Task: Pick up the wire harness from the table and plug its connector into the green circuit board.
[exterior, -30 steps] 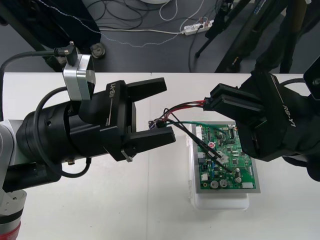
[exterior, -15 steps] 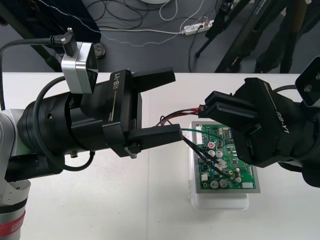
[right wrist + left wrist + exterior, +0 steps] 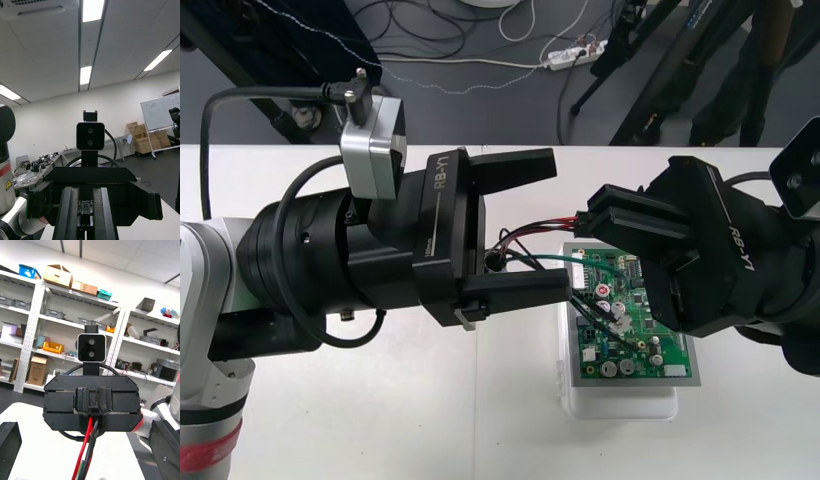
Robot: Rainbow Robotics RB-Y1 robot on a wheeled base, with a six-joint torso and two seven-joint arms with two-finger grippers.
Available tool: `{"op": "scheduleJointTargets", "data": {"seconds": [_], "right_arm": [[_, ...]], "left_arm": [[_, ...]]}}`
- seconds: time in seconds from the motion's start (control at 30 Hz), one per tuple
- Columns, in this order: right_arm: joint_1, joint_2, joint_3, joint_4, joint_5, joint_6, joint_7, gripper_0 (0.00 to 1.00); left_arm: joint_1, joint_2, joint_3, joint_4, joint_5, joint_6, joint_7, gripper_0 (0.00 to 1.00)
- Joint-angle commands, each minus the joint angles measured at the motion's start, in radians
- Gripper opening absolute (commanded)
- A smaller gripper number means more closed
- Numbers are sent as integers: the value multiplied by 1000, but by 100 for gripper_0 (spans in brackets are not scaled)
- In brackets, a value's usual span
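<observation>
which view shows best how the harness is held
Left wrist view: faces the right pincer, shut on the harness, whose red and black wires hang out. Front view shows it from above, trailing over the board. Right wrist view: too hidden to tell.

Small wire harness (image 3: 545,218): thin red, black and green wires, pinched at one end between the closed fingers of the right gripper (image 3: 592,222) and held in the air over the board's far left corner. Loops out leftward from the grip, with dark strands trailing down across the board; plug and socket not clear enough to place. Green circuit board (image 3: 615,340): studded with small parts, flat on a white base (image 3: 620,400).
</observation>
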Motion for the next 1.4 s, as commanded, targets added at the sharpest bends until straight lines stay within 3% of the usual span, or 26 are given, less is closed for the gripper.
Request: {"op": "scheduleJointTargets", "data": {"seconds": [0.03,0.2,0.4,0.47,0.53,0.9,1.4], "right_arm": [[12,6,26,-37,-10,8,33,0],[12,7,29,-35,-9,8,39,0],[12,7,32,-35,-9,8,45,0],[12,7,35,-37,-10,8,46,0],[13,7,35,-37,-10,8,48,0],[12,7,35,-37,-10,11,49,0],[30,-19,0,-37,-16,-32,36,0]], "left_arm": [[-38,-20,-32,-9,-16,0,-19,100],[-39,-20,-44,-9,-16,6,-22,97],[-39,-20,-54,-9,-14,8,-27,63],[-39,-20,-54,-9,-14,8,-28,45],[-38,-20,-55,-9,-14,8,-30,34],[-38,-20,-58,-9,-16,8,-33,14],[-30,-14,-47,-9,-9,8,-39,10]]}}
